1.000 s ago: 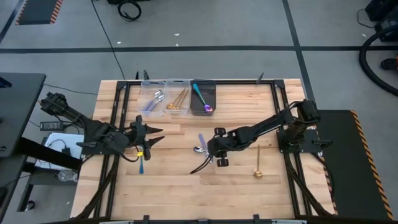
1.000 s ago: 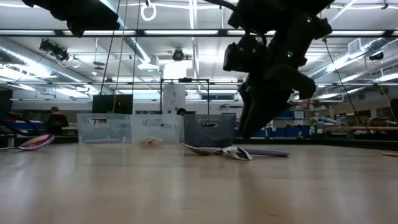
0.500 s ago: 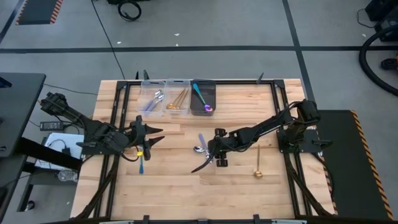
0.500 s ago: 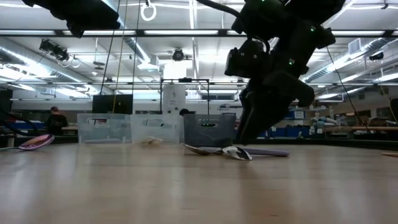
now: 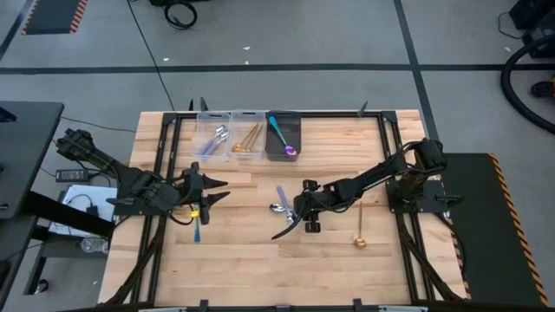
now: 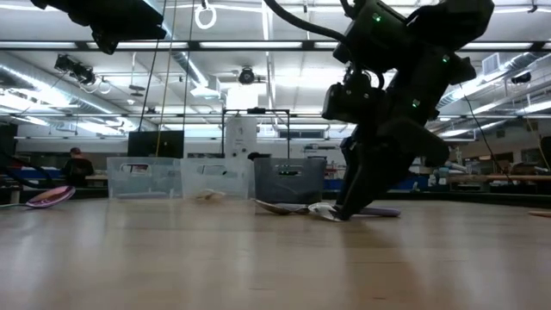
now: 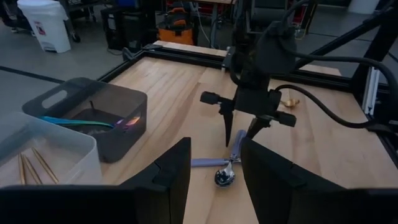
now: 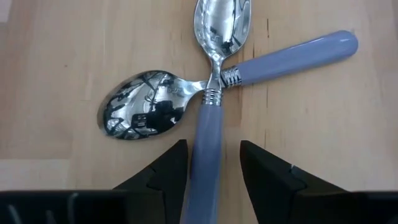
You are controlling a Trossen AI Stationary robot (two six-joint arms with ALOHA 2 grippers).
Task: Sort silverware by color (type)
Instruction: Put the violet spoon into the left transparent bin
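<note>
So from where I'm standing it looks like the pick-up step on the lilac spoons. The right gripper (image 8: 209, 171) is down at the counter (image 5: 260, 260) right over the two crossed lilac-handled spoons (image 8: 205, 93), fingers parted and straddling one lilac handle, nothing actually gripped yet as far as I can see. The two spoons touch at their necks, so my guess is the next move needs a clean close on just that one handle without dragging the other spoon along, then a lift toward the bins.

Arm pose: the right arm reaches in low from the counter's right edge, wrist tipped steeply so the fingertips point at the wood just beside the spoons. The left gripper (image 5: 208, 192) hovers off to the left of those spoons, jaws apart and empty, waiting.

Other silverware: a teal-handled spoon (image 5: 197, 227) lies just beside the left gripper, a gold spoon (image 5: 358, 228) sits well to the right of the crossed pair, and beyond them the three bins at the far edge hold sorted pieces: clear bin (image 5: 212, 139), second clear bin (image 5: 248, 139), dark bin (image 5: 284, 137).
</note>
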